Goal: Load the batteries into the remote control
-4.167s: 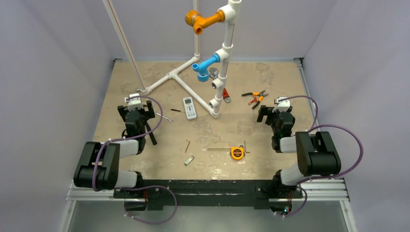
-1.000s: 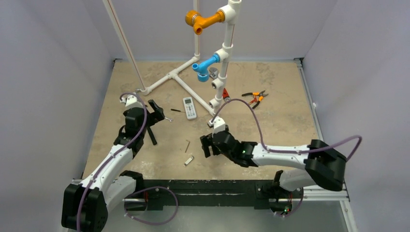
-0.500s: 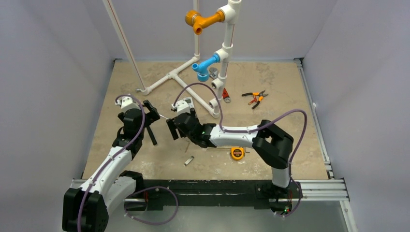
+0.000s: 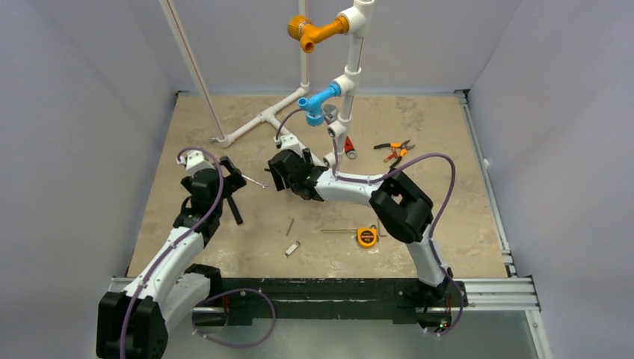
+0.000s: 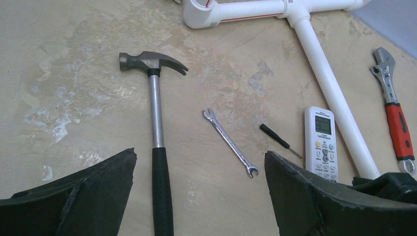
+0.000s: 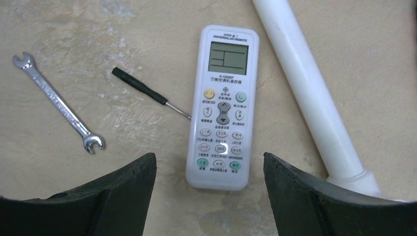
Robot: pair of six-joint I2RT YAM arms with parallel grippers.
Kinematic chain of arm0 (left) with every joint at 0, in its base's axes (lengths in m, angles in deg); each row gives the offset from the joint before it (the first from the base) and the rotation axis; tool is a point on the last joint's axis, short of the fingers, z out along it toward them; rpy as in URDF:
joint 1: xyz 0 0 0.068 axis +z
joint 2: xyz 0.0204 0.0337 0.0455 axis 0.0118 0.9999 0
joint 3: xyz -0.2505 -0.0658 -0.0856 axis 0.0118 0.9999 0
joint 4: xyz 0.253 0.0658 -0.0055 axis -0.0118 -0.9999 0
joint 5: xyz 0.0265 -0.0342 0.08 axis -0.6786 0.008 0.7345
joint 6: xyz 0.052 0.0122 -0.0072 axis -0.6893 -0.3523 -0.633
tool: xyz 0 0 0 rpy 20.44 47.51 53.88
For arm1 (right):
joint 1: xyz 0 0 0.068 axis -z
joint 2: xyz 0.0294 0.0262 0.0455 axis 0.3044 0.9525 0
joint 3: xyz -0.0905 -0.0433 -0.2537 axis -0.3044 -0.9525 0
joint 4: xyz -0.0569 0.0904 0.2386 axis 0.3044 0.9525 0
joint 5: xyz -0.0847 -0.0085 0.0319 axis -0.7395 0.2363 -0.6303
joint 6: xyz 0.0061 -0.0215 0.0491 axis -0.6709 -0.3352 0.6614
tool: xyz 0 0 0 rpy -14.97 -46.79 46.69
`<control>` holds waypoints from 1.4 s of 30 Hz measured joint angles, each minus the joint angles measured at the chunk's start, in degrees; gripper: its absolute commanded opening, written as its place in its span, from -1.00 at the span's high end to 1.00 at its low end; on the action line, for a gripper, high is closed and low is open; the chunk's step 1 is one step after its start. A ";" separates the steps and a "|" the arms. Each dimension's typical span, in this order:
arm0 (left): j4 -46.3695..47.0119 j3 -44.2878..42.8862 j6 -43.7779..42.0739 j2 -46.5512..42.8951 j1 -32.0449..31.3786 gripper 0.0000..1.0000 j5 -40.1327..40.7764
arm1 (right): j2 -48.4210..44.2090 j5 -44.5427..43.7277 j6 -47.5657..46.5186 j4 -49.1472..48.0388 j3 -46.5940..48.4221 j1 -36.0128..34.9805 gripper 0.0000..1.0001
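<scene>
Remote control point(image 6: 222, 105) is lying face-up on the worktop point(image 6: 59, 29), so the battery bay's underneath. Nothing's loaded yet, and I can't spot the batteries anywhere. Right tool point(image 6: 209, 169) hangs right over it, spread wide, empty. Left tool point(image 5: 199, 162) is likewise wide and empty, over the hammer point(image 5: 156, 123). White pipe point(image 6: 305, 93) crowds the remote's 3 o'clock edge, small screwdriver point(image 6: 147, 96) nearly touches at 9, and there's free room at 12 and 6.

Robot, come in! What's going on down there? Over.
Left gripper open, empty. Right gripper open above remote control, face up. No batteries in sight. Screwdriver tip at its edge, pipe alongside.
</scene>
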 measured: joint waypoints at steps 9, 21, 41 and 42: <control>-0.11 0.00 0.20 0.00 0.00 -1.00 0.02 | 3.76 0.22 0.57 1.36 4.59 1.64 -0.41; -0.37 -0.02 0.39 0.37 0.00 -1.00 0.00 | 6.80 0.74 2.21 4.15 6.47 3.04 -0.18; -2.78 -0.11 1.90 -0.96 0.04 -0.97 0.55 | 5.14 -0.96 -0.98 1.22 3.61 0.17 0.68; -2.99 -0.11 1.90 -0.96 0.04 -0.97 0.57 | 4.42 -1.01 -1.53 0.83 2.78 -0.28 0.69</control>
